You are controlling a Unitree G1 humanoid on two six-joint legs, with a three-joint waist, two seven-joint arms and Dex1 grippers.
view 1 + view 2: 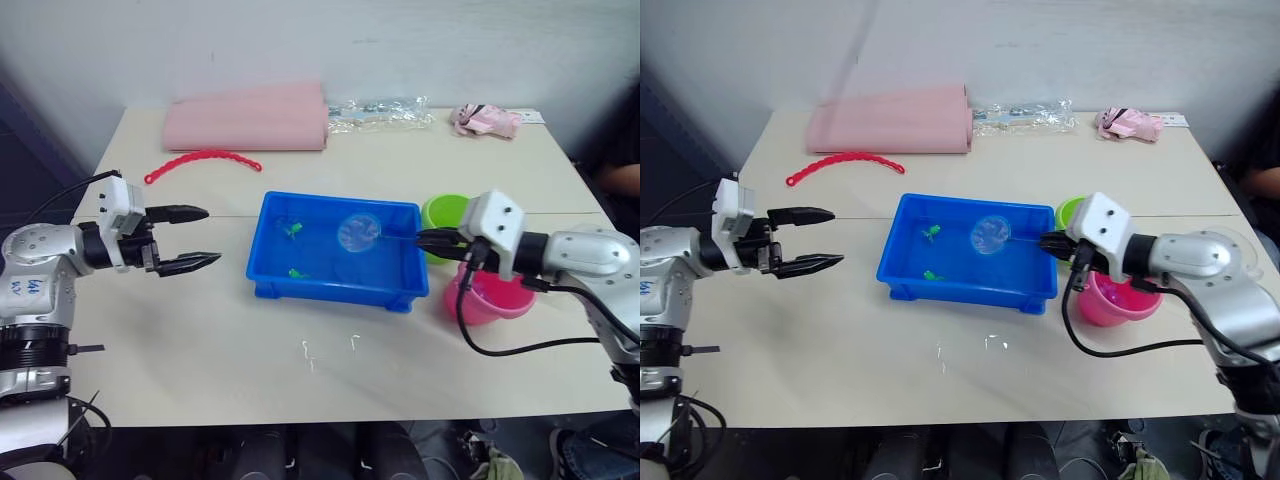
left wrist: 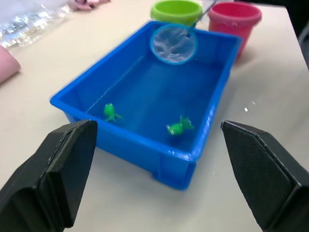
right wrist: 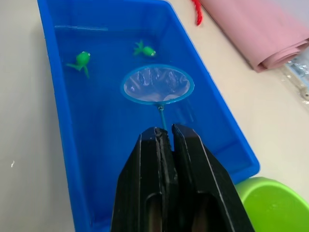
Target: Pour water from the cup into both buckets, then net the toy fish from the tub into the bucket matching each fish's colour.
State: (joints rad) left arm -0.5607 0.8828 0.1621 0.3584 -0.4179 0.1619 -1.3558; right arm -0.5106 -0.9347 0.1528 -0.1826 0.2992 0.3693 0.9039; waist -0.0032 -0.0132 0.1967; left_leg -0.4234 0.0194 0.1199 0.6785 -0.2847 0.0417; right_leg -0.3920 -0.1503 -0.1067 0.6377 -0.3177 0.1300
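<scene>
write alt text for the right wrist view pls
Two closed black gripper fingers pinch the thin handle of a round blue-rimmed mesh net over a bright blue plastic tub holding two small green toy fish.

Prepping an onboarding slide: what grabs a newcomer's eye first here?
The bright blue rectangular plastic tub at mid-table stands out, with two tiny green toy fish in it. The right gripper, shut on the handle, holds the small blue-rimmed round net over the tub. A lime green bucket and a hot pink bucket sit beside the tub on the robot's right; the left gripper is open.
</scene>
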